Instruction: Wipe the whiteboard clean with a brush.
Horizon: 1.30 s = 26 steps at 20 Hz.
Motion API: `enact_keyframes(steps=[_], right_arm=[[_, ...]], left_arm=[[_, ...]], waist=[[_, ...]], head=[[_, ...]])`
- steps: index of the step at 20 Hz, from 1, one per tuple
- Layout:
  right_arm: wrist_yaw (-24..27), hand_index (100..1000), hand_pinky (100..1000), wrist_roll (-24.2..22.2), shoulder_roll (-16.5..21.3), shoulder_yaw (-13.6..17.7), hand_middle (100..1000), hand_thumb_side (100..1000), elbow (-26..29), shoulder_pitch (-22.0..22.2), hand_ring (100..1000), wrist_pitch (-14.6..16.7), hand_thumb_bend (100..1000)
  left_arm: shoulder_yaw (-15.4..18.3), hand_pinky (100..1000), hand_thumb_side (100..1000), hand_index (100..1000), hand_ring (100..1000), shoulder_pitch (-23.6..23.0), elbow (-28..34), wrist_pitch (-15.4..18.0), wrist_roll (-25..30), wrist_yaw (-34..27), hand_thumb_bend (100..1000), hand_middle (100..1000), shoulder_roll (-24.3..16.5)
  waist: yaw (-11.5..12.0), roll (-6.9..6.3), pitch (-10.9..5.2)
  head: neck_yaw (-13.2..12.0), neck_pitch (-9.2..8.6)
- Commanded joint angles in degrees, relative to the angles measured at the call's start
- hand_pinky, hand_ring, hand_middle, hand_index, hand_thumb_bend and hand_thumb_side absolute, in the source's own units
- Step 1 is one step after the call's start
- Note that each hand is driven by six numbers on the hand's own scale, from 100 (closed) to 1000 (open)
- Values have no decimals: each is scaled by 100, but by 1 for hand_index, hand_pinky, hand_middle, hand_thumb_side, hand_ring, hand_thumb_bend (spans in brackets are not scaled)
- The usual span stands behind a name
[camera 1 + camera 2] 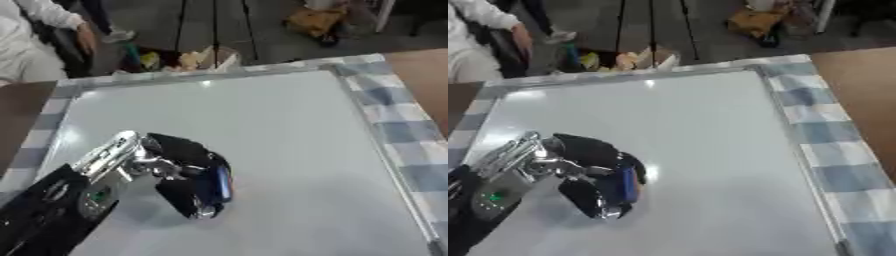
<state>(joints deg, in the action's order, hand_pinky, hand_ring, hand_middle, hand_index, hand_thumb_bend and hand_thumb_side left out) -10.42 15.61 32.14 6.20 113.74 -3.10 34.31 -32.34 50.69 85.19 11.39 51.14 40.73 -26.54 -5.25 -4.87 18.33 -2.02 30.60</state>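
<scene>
Black and silver left hand (188, 175) reaching in from lower left, palm down, fingers curled round a blue brush (224, 182), pressed on the white, metal-framed whiteboard (280, 130)

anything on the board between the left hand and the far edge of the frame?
Nothing: bare whiteboard from the left hand, curled round a blue thing, to the far frame; clear in both eye views.
</scene>
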Motion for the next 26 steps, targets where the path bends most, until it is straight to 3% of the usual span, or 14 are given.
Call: enact_keyframes(steps=[1,2,3,4,5,8,16,23,26], right_arm=[[18,859,785,-55,156,-5,685,992,85,-54,812,-5,100],[16,859,785,-56,154,-6,685,992,85,-54,812,-5,100],[16,859,785,-55,153,-6,685,992,85,-54,812,-5,100],[17,859,785,-54,151,-7,684,992,85,-55,812,-5,100],[18,859,785,-54,150,-8,684,992,85,-56,812,-5,100],[19,859,785,-58,148,-12,684,992,85,-54,812,-6,100],[26,859,785,-82,169,-38,682,992,85,-50,812,-10,100],[24,860,785,-117,164,-54,681,992,85,-54,812,-2,100],[5,860,785,-132,156,-64,681,994,85,-51,813,-1,100]], left_arm=[[85,818,996,1000,987,74,-121,64,83,119,561,1000,16],[89,827,979,1000,993,84,-129,74,83,157,617,1000,28],[85,827,979,1000,993,88,-144,89,83,193,617,1000,37],[73,837,1000,1000,998,88,-166,112,83,222,747,1000,51],[60,841,1000,1000,1000,89,-195,139,83,247,816,1000,65],[52,850,1000,1000,1000,94,-247,215,83,313,877,1000,83],[110,882,961,1000,1000,163,-125,397,83,703,837,1000,52],[179,877,989,1000,1000,168,-1,478,83,866,796,1000,92],[240,872,964,1000,1000,158,121,433,83,917,734,1000,71]], waist=[[-9,29,-69],[-13,27,-69],[-17,26,-69],[-24,25,-69],[-29,25,-69],[-34,21,-71],[-11,4,-97],[-7,9,-90],[8,12,-85]], head=[[50,-52],[52,-56],[52,-58],[51,-52],[51,-46],[47,-19],[36,78],[60,74],[68,71]])
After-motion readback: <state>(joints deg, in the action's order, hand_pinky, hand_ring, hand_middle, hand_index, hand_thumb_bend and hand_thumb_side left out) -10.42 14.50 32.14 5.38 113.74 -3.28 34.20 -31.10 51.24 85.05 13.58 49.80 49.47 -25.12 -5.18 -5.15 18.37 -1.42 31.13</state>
